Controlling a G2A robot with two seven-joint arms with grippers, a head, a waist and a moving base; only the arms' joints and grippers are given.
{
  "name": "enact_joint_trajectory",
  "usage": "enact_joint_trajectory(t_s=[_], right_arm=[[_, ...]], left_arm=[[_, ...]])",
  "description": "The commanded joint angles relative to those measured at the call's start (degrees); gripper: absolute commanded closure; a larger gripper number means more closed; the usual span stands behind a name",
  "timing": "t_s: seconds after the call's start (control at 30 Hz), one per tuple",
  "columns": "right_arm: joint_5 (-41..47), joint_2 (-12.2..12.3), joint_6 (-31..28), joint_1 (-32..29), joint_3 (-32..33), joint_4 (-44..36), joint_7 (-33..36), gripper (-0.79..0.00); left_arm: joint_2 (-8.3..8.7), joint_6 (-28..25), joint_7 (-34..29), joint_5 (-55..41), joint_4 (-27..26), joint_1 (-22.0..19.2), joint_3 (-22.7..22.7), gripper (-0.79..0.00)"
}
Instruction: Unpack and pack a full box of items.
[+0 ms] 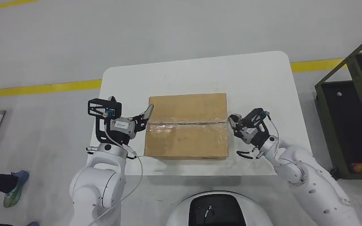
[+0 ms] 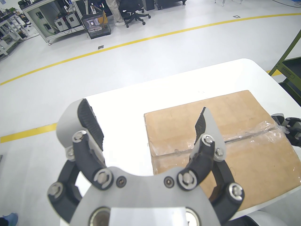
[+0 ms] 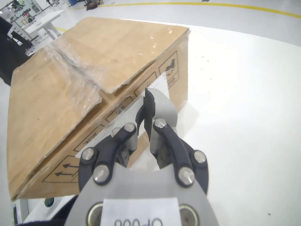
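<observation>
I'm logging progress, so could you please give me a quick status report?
Left hand open, at one end of box. Right hand shut, empty, at opposite end. Flaps closed, tape over seam. Nothing on top.

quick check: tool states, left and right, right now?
Left tool: open, empty, over one end of the cardboard box.
Right tool: closed, nothing visibly gripped, beside the box's other end.

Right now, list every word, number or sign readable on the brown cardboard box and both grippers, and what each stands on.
Brown cardboard box end wall: black framed handling signs, one with two arrows; the print beneath is too blurred to read.
White label on the right gripper: partly cut off by the picture's edge, upside down, looks like "OP008".
Left gripper: white label, print too blurred to read.
</observation>
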Motion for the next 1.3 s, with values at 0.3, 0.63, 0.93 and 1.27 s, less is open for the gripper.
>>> enact_joint_trajectory(t_s=[0.3,0.63,0.93,1.27], right_arm=[[2.7,1.6,2.6,-5.9,15.9,-9.0,-3.7,0.000],[4.0,2.5,-2.2,-9.8,22.3,-14.0,-2.7,0.000],[2.6,2.8,-4.3,-9.1,22.3,-12.7,-2.8,0.000],[1.2,2.9,-4.2,-9.8,22.0,-12.8,-3.8,0.000]], left_arm=[[0.00,0.0,0.0,0.0,0.0,0.0,0.0,-0.785],[0.00,0.0,0.0,0.0,0.0,0.0,0.0,-0.785],[0.29,-12.7,3.1,3.3,-1.9,-5.3,9.6,-0.785],[0.06,-22.6,-1.1,6.0,2.4,-8.9,23.4,-0.785]])
